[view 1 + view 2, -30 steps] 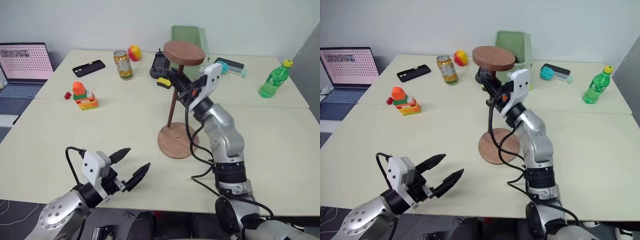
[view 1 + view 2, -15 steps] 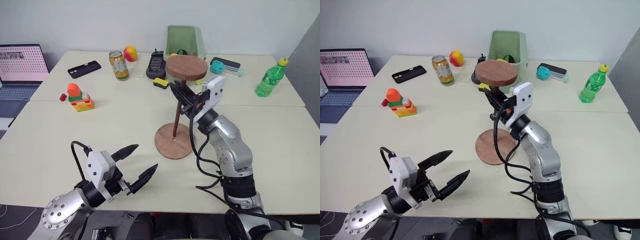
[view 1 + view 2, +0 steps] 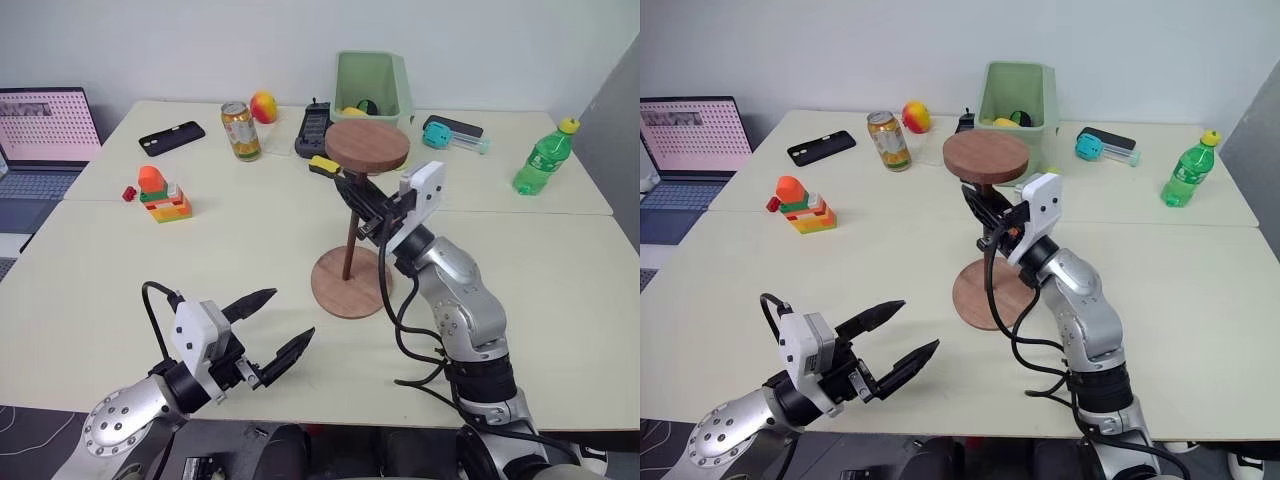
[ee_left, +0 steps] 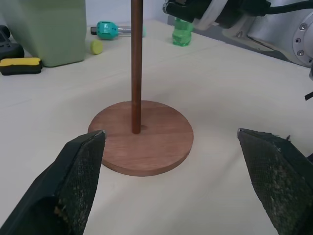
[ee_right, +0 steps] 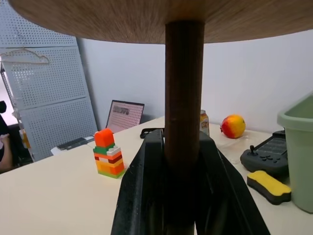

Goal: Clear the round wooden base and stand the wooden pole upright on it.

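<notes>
The round wooden base (image 3: 335, 291) lies flat in the middle of the table, with nothing on it but the pole. The wooden pole (image 3: 351, 228) stands nearly upright, its lower end at the base's centre (image 4: 142, 147) and its smaller disc (image 3: 367, 145) on top. My right gripper (image 3: 362, 207) is shut on the pole just under that disc, one finger (image 5: 139, 196) on each side of the rod (image 5: 183, 98). My left gripper (image 3: 272, 322) hovers open near the table's front edge, pointing toward the base, its fingers (image 4: 78, 186) wide apart and empty.
At the back stand a green bin (image 3: 372, 80), a can (image 3: 240, 130), a round fruit (image 3: 264, 105), a black phone (image 3: 172, 137), a black controller (image 3: 313, 130) and a green bottle (image 3: 540, 158). A toy block stack (image 3: 160, 195) and a laptop (image 3: 45, 125) sit to the left.
My right gripper has come down a little with the pole, bringing its lower end onto the base's centre. The left gripper has moved slightly. The head view has shifted.
</notes>
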Available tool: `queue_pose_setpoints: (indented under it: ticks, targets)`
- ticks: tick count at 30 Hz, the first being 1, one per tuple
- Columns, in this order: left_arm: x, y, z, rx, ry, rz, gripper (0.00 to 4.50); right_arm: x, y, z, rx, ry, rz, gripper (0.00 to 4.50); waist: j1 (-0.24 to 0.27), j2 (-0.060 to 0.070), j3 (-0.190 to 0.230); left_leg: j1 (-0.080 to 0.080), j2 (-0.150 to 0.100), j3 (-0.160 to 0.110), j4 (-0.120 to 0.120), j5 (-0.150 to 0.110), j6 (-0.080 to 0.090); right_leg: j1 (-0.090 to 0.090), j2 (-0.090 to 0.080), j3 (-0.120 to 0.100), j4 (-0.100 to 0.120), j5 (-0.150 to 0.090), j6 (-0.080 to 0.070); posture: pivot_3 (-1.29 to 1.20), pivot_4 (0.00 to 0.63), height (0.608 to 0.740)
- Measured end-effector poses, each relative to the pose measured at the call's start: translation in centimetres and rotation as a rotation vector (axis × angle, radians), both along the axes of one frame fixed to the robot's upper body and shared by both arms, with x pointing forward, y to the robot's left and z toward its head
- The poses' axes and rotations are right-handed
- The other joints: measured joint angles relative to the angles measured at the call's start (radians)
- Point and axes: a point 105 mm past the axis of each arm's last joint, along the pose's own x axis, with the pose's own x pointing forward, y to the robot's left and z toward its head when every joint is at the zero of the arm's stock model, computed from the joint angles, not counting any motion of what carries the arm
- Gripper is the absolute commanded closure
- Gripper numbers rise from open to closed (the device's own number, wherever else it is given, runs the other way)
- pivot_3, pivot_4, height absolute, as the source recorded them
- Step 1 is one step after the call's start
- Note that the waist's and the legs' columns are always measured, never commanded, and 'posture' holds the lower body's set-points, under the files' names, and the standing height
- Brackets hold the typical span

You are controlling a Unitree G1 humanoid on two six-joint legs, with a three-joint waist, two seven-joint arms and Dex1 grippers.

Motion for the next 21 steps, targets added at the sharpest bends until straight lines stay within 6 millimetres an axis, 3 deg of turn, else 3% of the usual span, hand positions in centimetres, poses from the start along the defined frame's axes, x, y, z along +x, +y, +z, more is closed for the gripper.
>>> queue_pose_setpoints:
  ticks: [10,21]
  targets:
    - [0.2,0.1,0.0,0.001,-0.010,-0.009,0.00,-0.3,-0.3,-0.2,-0.020,-0.011,-0.005,4.22,0.000,0.000,-0.001,0.001,0.000,0.000,0.000,0.000,0.000,0.001,0.000,0.000,0.000,0.000,0.000,0.00,0.150,0.740]
    - [0.3,0.3,-0.1,-0.001,-0.012,-0.005,0.00,-0.8,1.4,-0.6,-0.015,-0.004,0.037,4.22,-0.001,0.000,-0.001,0.001,0.001,0.000,0.000,0.000,0.000,0.001,0.000,0.000,0.000,0.000,0.000,0.00,0.150,0.740]
